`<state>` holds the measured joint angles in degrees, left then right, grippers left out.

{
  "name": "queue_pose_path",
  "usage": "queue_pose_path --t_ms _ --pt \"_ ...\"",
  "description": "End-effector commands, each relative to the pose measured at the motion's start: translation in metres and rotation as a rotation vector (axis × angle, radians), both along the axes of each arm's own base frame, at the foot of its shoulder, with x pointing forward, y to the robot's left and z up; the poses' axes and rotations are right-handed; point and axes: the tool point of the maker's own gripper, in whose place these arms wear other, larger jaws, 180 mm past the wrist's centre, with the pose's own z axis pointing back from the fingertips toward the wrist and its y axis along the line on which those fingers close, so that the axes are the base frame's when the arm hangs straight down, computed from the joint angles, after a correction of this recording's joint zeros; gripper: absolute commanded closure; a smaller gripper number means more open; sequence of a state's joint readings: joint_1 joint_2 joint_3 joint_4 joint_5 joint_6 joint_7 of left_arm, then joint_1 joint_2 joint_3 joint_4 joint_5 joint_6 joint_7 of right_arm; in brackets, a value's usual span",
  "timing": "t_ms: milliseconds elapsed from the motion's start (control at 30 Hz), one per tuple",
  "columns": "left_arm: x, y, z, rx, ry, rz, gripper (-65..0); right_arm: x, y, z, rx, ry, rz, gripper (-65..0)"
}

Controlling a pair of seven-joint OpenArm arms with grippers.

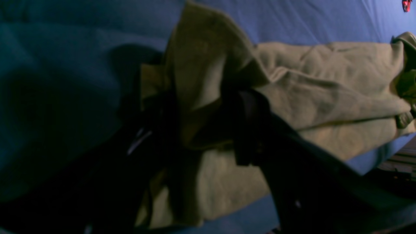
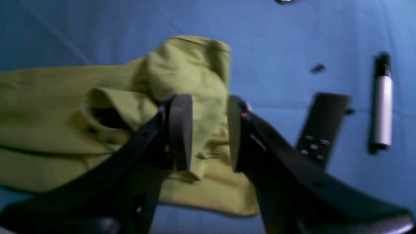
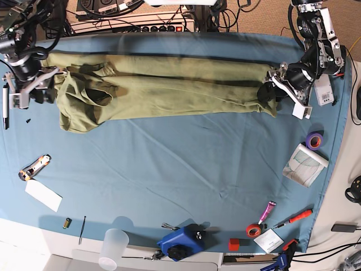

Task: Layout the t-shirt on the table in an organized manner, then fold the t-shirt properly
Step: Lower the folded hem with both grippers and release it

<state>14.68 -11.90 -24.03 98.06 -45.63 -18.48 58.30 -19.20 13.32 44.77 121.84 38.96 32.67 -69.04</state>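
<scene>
T-shirt (image 3: 163, 90), soft olive cloth in a long rumpled band, the left end effector at one end, the right one empty above the other.

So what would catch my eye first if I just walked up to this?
Probably the olive-green t-shirt, pulled out long across the far side of the blue table, with a robot arm at each end. The left gripper has cloth bunched in its jaws, and the right gripper is empty, held above the cloth. Next you'd see small tools lying along the table's edges, like a red screwdriver at the near corner.
</scene>
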Motion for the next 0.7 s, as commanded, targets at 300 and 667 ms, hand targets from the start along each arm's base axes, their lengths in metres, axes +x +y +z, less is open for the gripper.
queue_pose_path --t_ms 300,667 --pt "-0.013 -0.008 -0.007 -0.021 0.078 -0.045 0.0 -0.006 -0.026 0.022 -0.051 -0.060 -0.071 -19.0" --pt "0.025 0.022 0.016 0.109 0.007 -0.079 0.0 -0.010 -0.037 0.020 -0.109 -0.035 -0.107 -19.0"
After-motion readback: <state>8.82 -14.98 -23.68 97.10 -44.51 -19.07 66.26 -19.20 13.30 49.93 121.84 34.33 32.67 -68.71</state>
